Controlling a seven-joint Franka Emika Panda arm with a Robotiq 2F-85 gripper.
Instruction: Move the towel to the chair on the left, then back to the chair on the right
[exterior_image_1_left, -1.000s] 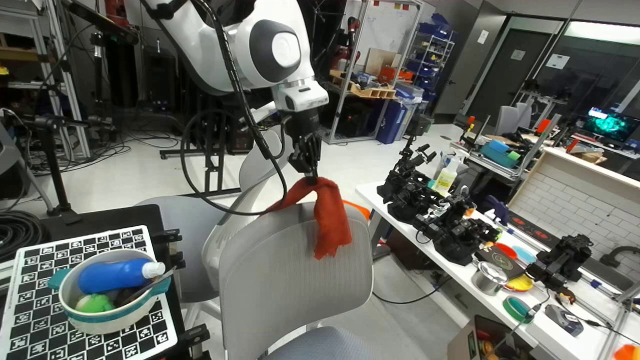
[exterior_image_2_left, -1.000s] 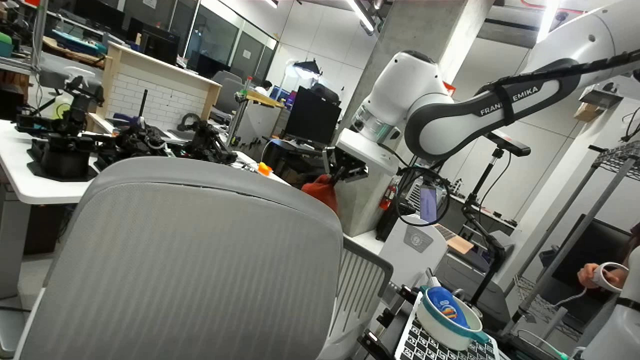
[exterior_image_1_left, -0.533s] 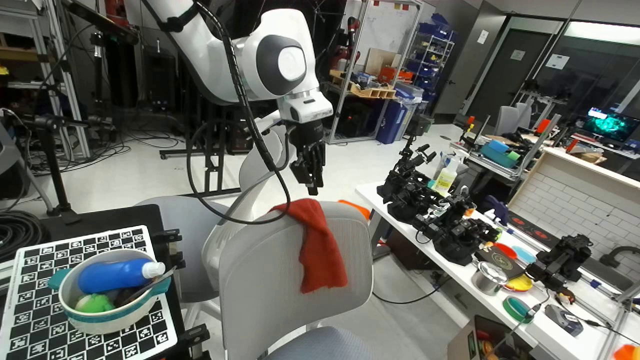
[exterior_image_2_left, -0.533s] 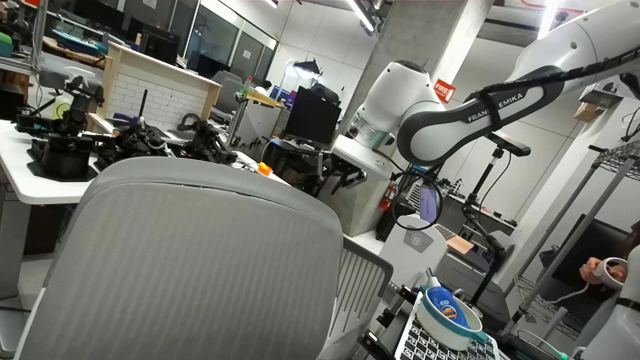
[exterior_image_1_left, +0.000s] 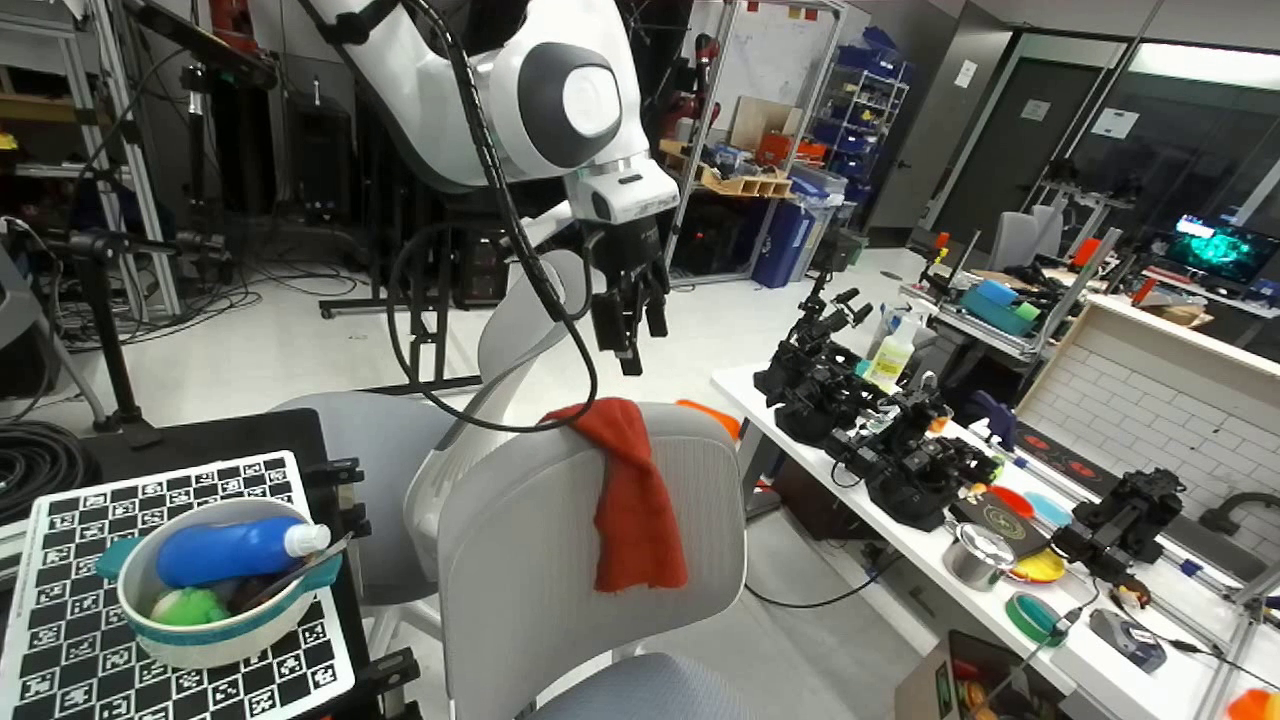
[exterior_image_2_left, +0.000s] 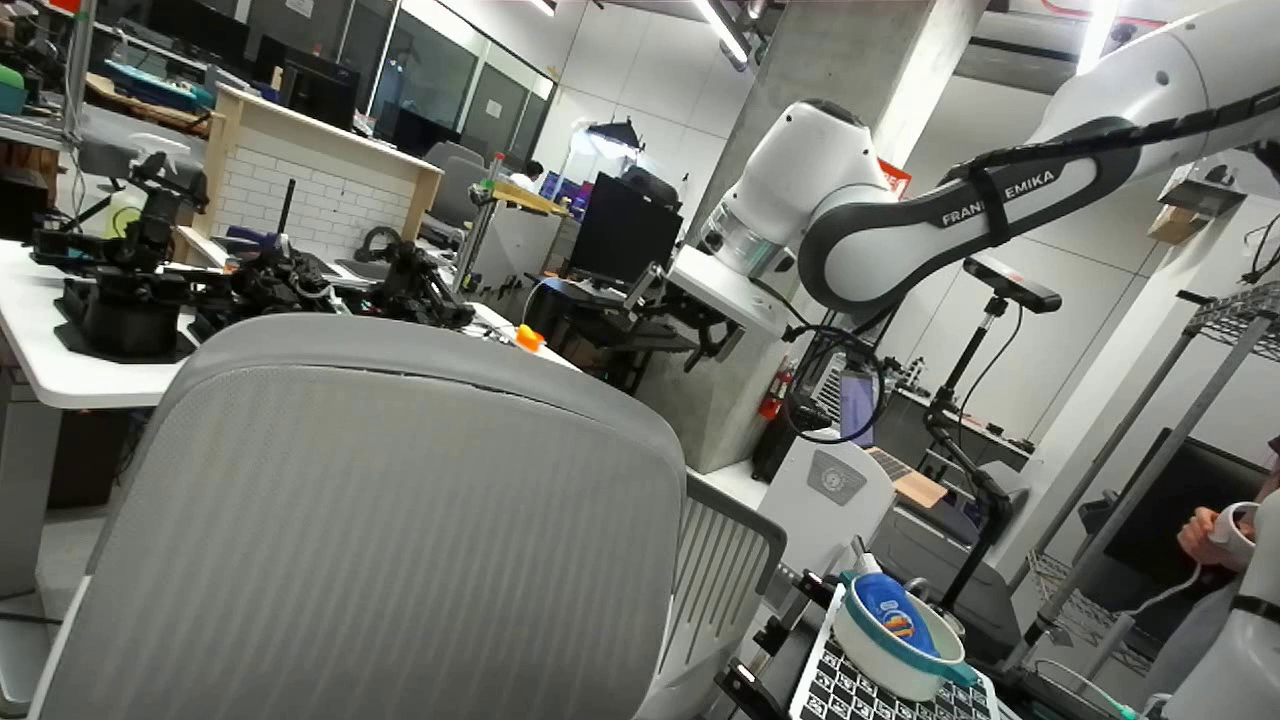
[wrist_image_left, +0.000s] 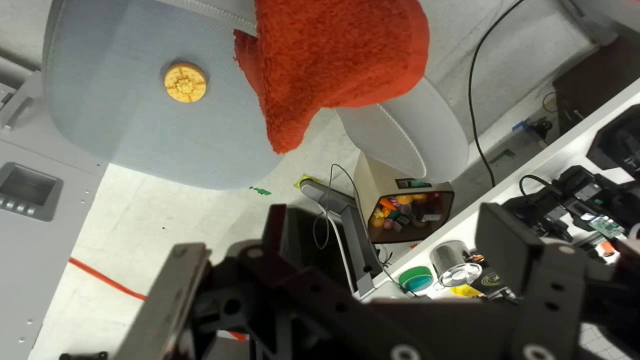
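Hanging over the back of a gray chair (exterior_image_1_left: 520, 560), lower middle of an exterior view, the red towel (exterior_image_1_left: 640, 510) sits below the gripper (exterior_image_1_left: 643, 348), whose fingers (wrist_image_left: 505, 245) stand apart, clear of it. At the wrist view's upper left lies a yellow disc (wrist_image_left: 185, 82).

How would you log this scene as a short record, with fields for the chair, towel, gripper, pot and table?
Chair: grey; whether it is the task's left or right one, cannot tell
Towel: red, draped over the chair's back, not held
Gripper: open, above the towel and apart from it
Pot: white with teal handles, on a patterned board; holds a blue bottle, among other things
Table: white, bearing black equipment
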